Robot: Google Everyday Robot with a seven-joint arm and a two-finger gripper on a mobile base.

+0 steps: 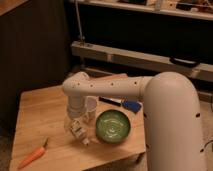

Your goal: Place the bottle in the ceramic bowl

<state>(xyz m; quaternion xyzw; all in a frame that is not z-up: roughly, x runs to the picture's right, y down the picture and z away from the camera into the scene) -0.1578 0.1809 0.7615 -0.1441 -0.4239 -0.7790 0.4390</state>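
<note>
I have the arm (117,87) stretched from the bulky white shoulder (172,115) on the right across to the left, roughly level; at its left end it turns at a rounded elbow (75,86); the wrist (76,106) drops straight down from there; the gripper (75,124) hangs below it, left of centre and low, pointing downward; its jaws stand wide apart.
</note>
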